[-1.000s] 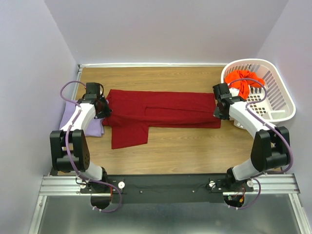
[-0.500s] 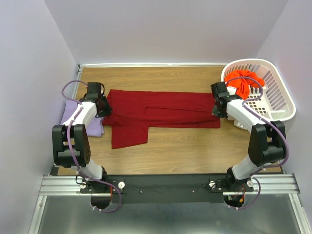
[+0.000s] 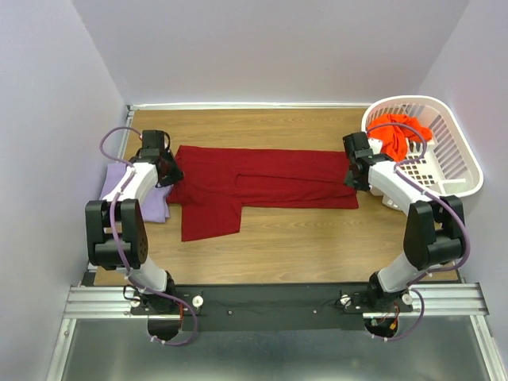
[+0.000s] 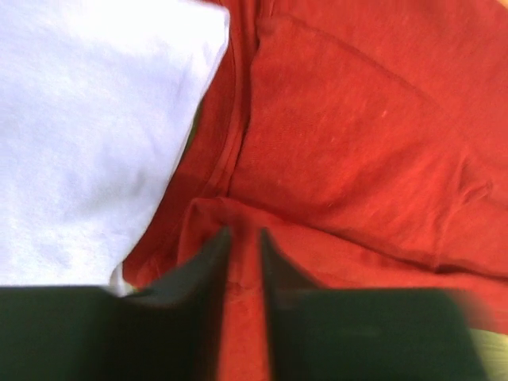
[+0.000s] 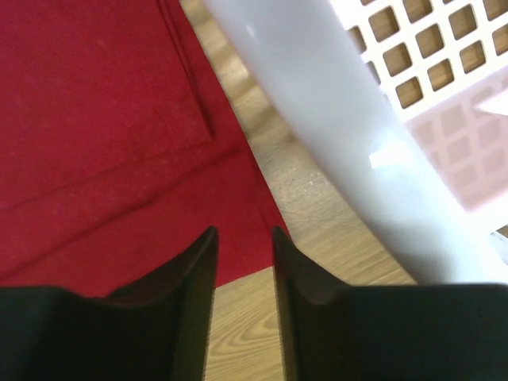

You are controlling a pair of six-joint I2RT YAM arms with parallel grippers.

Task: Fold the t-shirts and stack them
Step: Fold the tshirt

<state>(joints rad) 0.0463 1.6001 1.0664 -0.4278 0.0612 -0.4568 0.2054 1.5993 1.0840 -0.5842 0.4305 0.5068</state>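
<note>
Newly opened, left tool [image 4: 244,235] and right tool [image 5: 244,235] sit slightly parted over opposite ends of the crimson t-shirt [image 3: 262,178].

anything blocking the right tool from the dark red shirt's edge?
Nothing visible. The right tool hangs directly over the dark red shirt at its edge, jaws slightly apart. The white basket sits just off to the side, not between them.

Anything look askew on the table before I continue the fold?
Yes: the dark red shirt lies in a long folded strip, but one flap at its left end sticks out toward the near side, unfolded. The orange shirt sits bunched in the basket.
</note>
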